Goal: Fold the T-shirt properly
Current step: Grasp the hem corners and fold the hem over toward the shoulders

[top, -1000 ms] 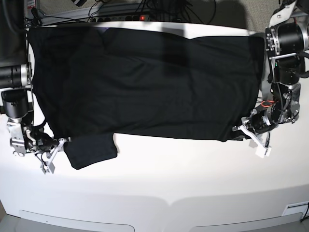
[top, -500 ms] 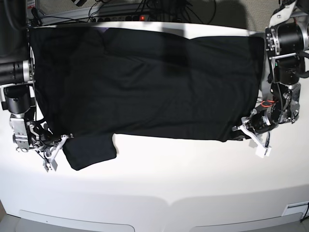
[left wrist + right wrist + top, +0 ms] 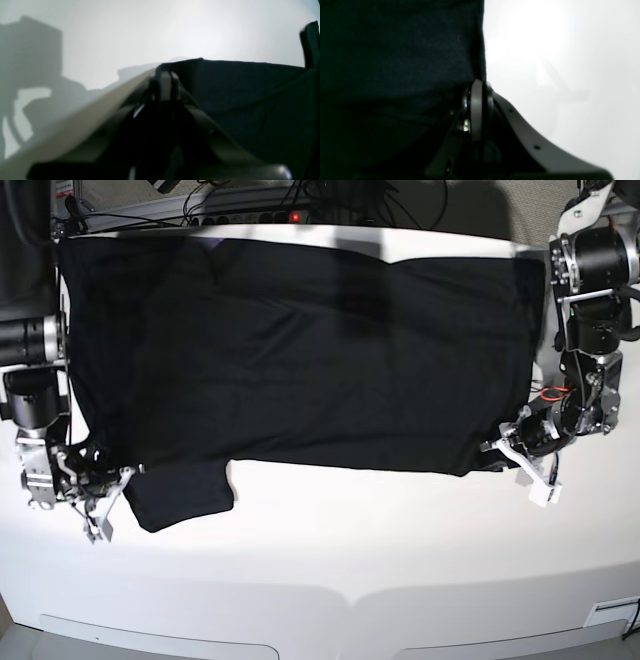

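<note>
The black T-shirt (image 3: 300, 350) lies spread flat across the white table (image 3: 350, 560), plain side up, with one short sleeve (image 3: 180, 492) sticking out toward the front left. My right gripper (image 3: 128, 474) is at that sleeve's left edge; in the right wrist view its jaws (image 3: 477, 86) are shut on the T-shirt's edge (image 3: 395, 50). My left gripper (image 3: 492, 448) sits at the front right hem corner. The left wrist view shows this gripper (image 3: 163, 75) shut on the corner of the dark cloth (image 3: 250, 100).
A power strip and cables (image 3: 250, 215) run along the back edge behind the shirt. The two arm bases stand at the table's left (image 3: 30, 370) and right (image 3: 595, 290) sides. The bare white tabletop stretches in front of the shirt.
My right gripper has closed from open onto the sleeve's left edge, and the sleeve has shifted slightly left. The left arm has not moved.
</note>
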### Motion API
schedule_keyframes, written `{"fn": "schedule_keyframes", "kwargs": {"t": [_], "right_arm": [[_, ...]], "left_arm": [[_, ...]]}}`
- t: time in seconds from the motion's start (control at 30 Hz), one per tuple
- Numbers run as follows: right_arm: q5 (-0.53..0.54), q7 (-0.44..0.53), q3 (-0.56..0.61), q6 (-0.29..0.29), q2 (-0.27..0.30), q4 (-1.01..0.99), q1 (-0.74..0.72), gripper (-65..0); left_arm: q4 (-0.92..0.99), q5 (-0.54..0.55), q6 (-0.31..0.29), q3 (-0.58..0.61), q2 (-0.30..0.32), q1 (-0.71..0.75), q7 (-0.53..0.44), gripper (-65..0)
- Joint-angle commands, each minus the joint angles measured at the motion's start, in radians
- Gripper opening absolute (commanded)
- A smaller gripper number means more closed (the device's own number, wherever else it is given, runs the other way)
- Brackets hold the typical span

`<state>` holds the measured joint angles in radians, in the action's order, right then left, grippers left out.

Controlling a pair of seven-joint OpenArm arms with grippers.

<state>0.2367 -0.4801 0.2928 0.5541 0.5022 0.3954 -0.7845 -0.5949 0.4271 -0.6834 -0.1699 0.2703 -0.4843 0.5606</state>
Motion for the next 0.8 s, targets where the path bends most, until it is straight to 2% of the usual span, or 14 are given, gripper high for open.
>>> {"fn": "schedule_keyframes", "kwargs": {"t": [0.0, 0.07, 0.2, 0.43, 0.53, 0.57, 0.67, 0.77], "right_arm": [[0.01, 0.003, -0.005, 0.024, 0.019, 0.032, -0.041, -65.0], [0.045, -0.04, -0.005, 0.056, 0.033, 0.066, -0.039, -65.0], [0.19, -0.155, -0.004, 0.121, 0.075, 0.134, -0.029, -65.0], [0.344, -0.239, -0.004, 0.126, 0.175, 0.452, 0.135, -65.0], [0.424, -0.26, -0.005, 0.061, 0.219, 0.641, 0.244, -65.0], [0.418, -0.27, -0.01, 0.041, 0.229, 0.694, 0.277, -65.0], [0.385, -0.289, -0.061, 0.028, 0.248, 0.813, 0.378, -65.0], [0.393, -0.297, -0.182, 0.014, 0.246, 0.919, 0.489, -65.0]], "left_arm": [[-0.016, -0.014, 0.01, 0.002, 0.008, -0.014, 0.015, -65.0], [-0.029, -0.01, 0.011, 0.002, 0.008, -0.014, 0.027, -65.0], [-0.051, 0.067, 0.01, 0.001, 0.016, -0.012, 0.068, -65.0], [-0.193, 0.16, 0.011, 0.001, 0.039, 0.064, 0.085, -65.0], [-0.318, 0.185, 0.011, 0.001, 0.047, 0.141, 0.103, -65.0], [-0.363, 0.184, 0.018, 0.0, 0.047, 0.169, 0.102, -65.0], [-0.5, 0.185, 0.07, 0.001, 0.049, 0.255, 0.097, -65.0], [-0.625, 0.195, 0.093, 0.0, 0.065, 0.338, 0.096, -65.0]]}}
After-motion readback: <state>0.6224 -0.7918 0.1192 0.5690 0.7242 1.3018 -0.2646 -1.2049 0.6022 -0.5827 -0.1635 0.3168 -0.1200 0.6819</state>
